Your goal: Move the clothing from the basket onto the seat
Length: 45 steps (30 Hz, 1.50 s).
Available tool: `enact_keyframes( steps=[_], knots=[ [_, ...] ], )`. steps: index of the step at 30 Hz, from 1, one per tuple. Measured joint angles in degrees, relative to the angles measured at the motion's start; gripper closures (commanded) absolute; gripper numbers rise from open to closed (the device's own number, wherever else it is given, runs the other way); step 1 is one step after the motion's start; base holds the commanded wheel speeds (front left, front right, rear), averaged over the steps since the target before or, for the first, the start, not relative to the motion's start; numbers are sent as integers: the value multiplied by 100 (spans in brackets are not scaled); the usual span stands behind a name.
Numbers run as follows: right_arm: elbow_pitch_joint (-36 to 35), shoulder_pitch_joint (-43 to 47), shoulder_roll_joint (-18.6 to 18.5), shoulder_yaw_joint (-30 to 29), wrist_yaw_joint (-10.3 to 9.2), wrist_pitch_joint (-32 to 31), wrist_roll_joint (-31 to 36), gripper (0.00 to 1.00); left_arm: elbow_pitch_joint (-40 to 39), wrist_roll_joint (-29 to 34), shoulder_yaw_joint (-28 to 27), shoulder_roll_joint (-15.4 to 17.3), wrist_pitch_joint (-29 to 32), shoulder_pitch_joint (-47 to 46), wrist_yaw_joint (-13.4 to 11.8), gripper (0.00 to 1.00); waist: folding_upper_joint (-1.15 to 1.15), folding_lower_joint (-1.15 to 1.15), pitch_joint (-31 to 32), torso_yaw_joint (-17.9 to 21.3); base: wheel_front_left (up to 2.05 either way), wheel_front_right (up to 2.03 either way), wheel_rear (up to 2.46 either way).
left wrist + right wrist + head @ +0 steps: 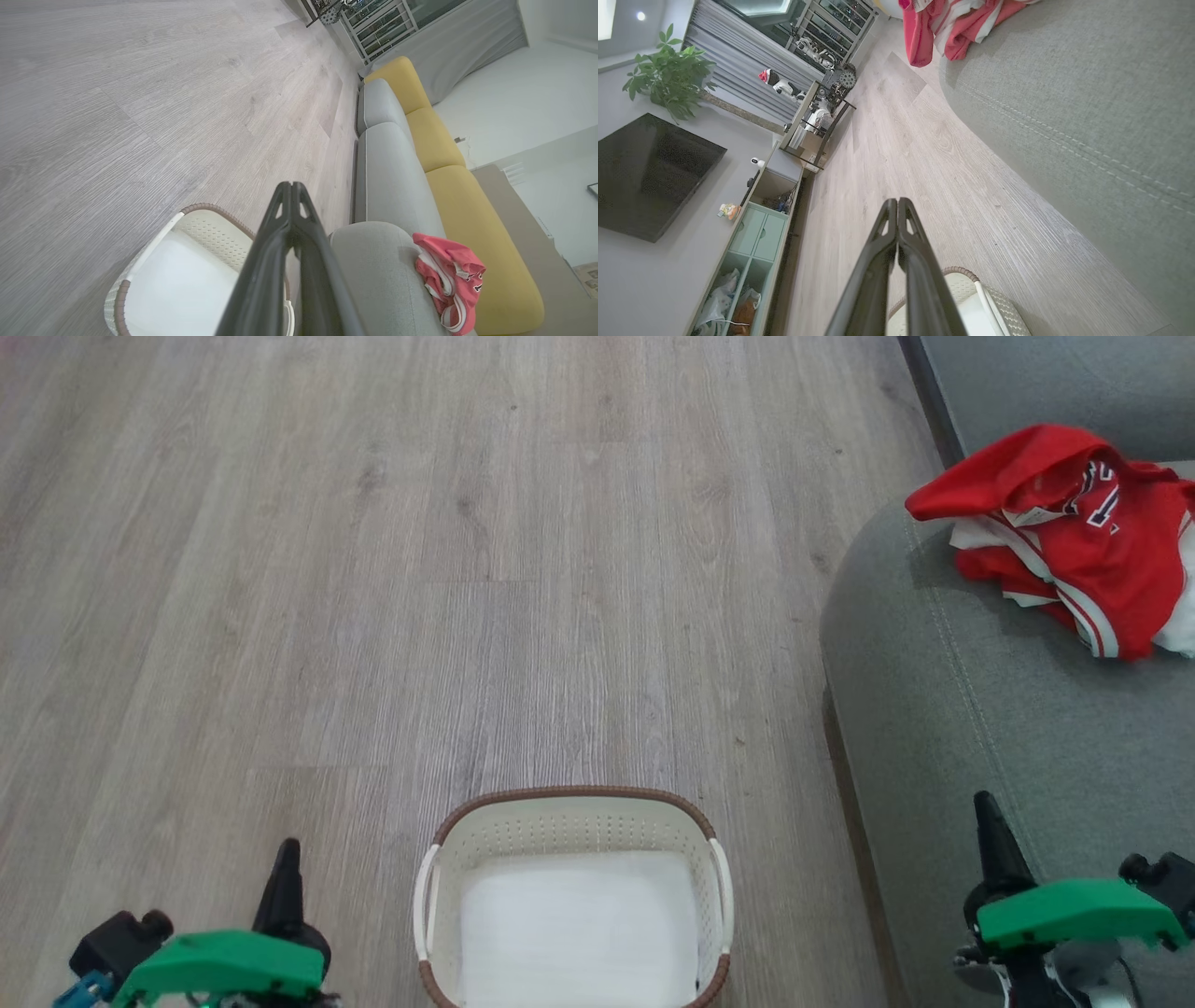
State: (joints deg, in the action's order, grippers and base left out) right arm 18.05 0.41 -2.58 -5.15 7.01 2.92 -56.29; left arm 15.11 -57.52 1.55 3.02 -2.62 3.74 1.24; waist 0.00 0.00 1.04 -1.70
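The basket [574, 792] is seen standing on the pale wood-grain floor [373, 569], with its brown rim, white side handles, perforated walls and plain white bottom all exposed. The clothing [1074, 537] is found well apart from the basket, beyond it and to its right. It is heaped on the seat [990, 728] in a crumpled red pile marked with white stripes and dark lettering, and one red fold is carried out over the seat's rounded corner. The grey-green seat itself is set just to the right of the basket, with a narrow strip of floor left between them, and a stitched seam is traced along the side of the cushion nearest the basket. The left gripper [286, 847] is held to the left of the basket, above bare floor. Its two dark fingers are pressed together with nothing pinched between them, as is shown plainly in the left wrist view. The right gripper [986, 801] is held to the right of the basket, above the near part of the seat, and its fingers are likewise pressed tip to tip around nothing. Neither gripper is brought into contact with the basket or the clothing. Yellow back cushions [467, 210] are seen along the side of the sofa farthest from the basket.
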Motion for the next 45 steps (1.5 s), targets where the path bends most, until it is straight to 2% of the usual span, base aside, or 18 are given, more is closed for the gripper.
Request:
enact_keyframes(
  steps=[45],
  knots=[
    [-140,-247,1,-188,0,-705,-2816,100,43,-2736,-453,-37,714,-519,443,100,0,0,-98,137,0,0,0]
  ],
)
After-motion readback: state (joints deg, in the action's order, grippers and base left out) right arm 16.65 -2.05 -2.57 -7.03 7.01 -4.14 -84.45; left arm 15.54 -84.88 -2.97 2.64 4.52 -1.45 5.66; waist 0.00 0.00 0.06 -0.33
